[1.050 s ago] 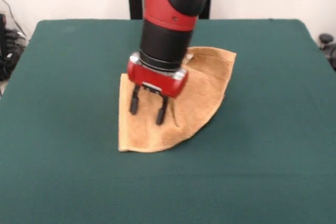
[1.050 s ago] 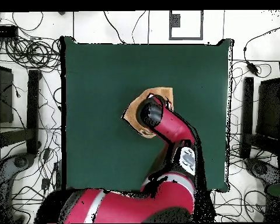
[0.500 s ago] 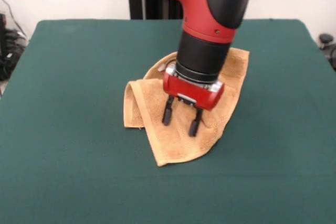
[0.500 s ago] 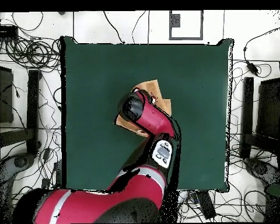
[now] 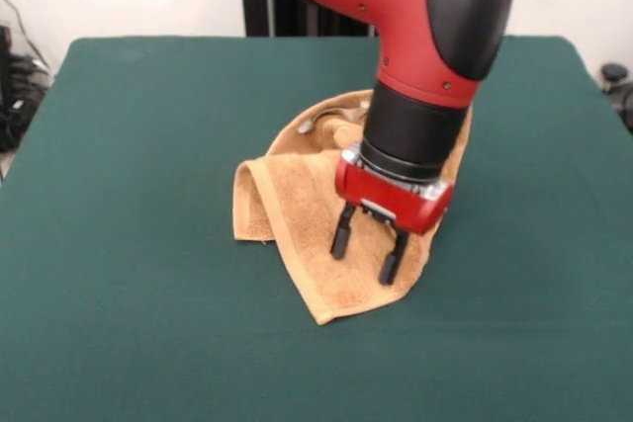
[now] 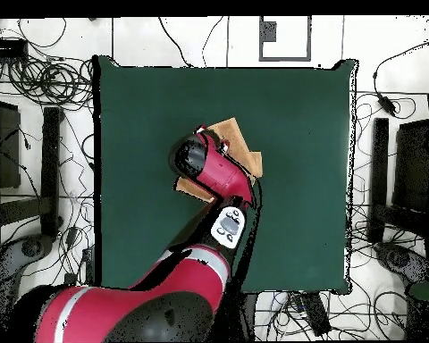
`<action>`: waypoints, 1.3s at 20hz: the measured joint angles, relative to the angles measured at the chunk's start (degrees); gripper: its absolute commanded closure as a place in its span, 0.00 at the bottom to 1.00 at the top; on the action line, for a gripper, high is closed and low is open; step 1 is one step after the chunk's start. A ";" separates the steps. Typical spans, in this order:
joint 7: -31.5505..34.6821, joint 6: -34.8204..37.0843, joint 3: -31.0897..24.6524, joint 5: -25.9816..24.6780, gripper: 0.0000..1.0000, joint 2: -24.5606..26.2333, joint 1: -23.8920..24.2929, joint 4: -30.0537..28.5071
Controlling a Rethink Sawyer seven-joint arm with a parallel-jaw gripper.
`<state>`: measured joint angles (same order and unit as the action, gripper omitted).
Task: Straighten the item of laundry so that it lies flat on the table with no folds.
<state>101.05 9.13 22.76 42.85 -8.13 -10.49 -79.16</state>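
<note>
Since a second ago we see the gripper (image 5: 366,250) shifted to the right and nearer in the front view, and the towel (image 5: 302,200) has gone with it: what lay as a fairly flat fan has been dragged into a heap with a raised fold standing along its left side and a corner pointing toward the near side. Half a second ago the fold was already up; since then the gripper has moved a little further the same way and the near corner has stretched out under it.

We judge this a setback or at best a mid-step: the cloth is more rumpled than it was, doubled over itself on the left and bunched at the far side behind the wrist.

Its two black fingers (image 5: 340,237) stand apart, tips down on or just above the cloth, with nothing pinched between them that we can see.

Lying near the middle of the table (image 5: 119,323), the towel has its long axis running from far right, hidden partly behind the arm, down to that near tip. From overhead, the towel (image 6: 239,143) peeks out beside the arm.
</note>
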 measured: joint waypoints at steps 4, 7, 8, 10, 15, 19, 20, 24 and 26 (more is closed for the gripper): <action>3.17 2.35 3.07 1.26 0.00 2.67 -2.27 2.92; 6.01 4.57 4.78 1.30 0.00 3.66 -3.36 4.72; 6.43 4.88 4.98 1.31 0.00 3.72 -3.46 4.94; 7.44 5.74 5.38 1.28 0.00 3.79 -3.59 5.43; 7.83 6.03 5.20 -0.79 0.00 2.10 -1.90 4.89; 7.83 6.01 5.01 -2.93 0.00 -1.18 0.55 3.61; 7.83 6.01 5.01 -3.12 0.00 -1.67 0.85 3.48; 7.84 6.02 5.34 -3.30 0.00 -4.73 1.40 3.28; 7.84 6.02 5.45 -3.37 0.00 -5.44 1.11 3.28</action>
<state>108.89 15.15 28.20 39.48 -13.57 -9.37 -75.88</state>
